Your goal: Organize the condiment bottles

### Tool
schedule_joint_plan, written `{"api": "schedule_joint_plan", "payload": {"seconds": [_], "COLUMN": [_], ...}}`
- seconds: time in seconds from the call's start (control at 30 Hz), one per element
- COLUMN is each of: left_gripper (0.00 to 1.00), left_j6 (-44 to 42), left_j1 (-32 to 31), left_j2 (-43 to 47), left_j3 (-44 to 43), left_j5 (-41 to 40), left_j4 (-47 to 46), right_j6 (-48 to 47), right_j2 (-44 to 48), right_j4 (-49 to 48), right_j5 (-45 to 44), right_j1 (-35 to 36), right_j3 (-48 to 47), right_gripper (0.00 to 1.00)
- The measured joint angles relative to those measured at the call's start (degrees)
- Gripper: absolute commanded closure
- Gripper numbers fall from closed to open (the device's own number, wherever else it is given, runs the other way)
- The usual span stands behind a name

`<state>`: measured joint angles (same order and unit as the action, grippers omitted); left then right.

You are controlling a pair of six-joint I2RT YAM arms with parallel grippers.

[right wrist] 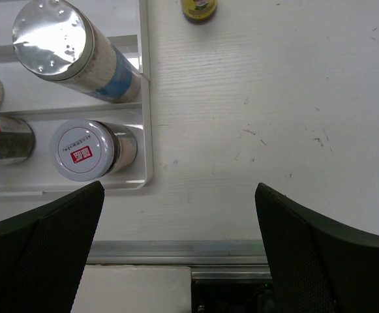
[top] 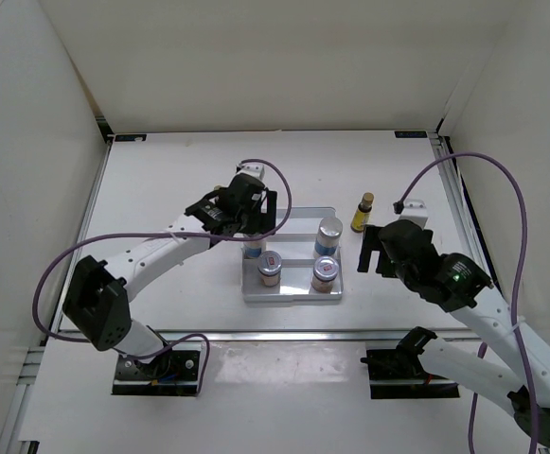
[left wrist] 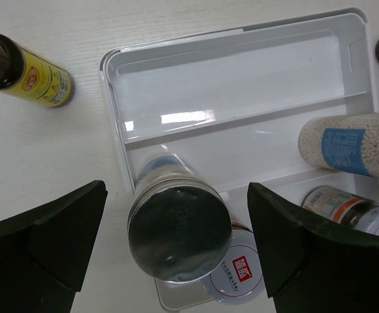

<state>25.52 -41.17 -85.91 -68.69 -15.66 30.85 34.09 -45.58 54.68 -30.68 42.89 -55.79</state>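
Silver-lidded jar (left wrist: 179, 231): upright in the middle compartment of the tray (top: 298, 218), at its left end. The left gripper (left wrist: 176, 195) straddles it with the jaws spread wide. There is a gap on each side of the jar and no contact (released, nothing held).

Second silver-lidded jar (top: 328, 232): same compartment, right end, upright. The left wrist view shows white beads and a blue label through its wall.

Short jar with a red-marked lid (top: 270, 268): near compartment, left side, just beside the first silver-lidded jar. Second short jar (top: 325, 272): near compartment, right side, just in front of the second silver-lidded jar. Its red-marked lid faces up.

Yellow bottle (top: 363, 212): stands on the table (top: 161, 189), off the tray, near the tray's far right corner. Second yellow bottle (left wrist: 26, 72): also off the tray, near its far left corner. It is seen only in the left wrist view (not made out from above).

Right gripper (right wrist: 179, 195): over bare table to the right of the tray, jaws wide apart with nothing between them. It is apart from the second short jar and from the yellow bottle.
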Motion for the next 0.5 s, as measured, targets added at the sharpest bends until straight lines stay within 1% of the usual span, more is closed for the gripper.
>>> {"api": "schedule_joint_plan", "payload": {"seconds": [0.13, 0.23, 0.37, 0.5], "left_gripper": [0.00, 0.00, 0.00, 0.00], "left_j6": [-1.3, -3.4, -7.4, -10.8], "left_j1": [0.0, 0.0, 0.0, 1.5], "left_j2": [2.1, 6.9, 17.8, 30.9], "left_j3": [-0.1, -0.1, 0.3, 6.8], "left_j5": [-1.2, -3.6, -9.7, -15.6], "left_j4": [0.3, 0.6, 0.0, -2.1], "right_j6": [0.2, 0.3, 0.3, 0.3], "right_j2": [0.1, 0.1, 0.2, 1.0], "right_j4": [0.4, 0.9, 0.9, 1.0], "right_j5": [0.3, 0.4, 0.4, -0.1], "right_j1": [0.0, 0.0, 0.0, 0.0], "right_j3": [0.9, 1.2, 1.3, 2.3], "right_gripper": [0.00, 0.00, 0.00, 0.00]}}
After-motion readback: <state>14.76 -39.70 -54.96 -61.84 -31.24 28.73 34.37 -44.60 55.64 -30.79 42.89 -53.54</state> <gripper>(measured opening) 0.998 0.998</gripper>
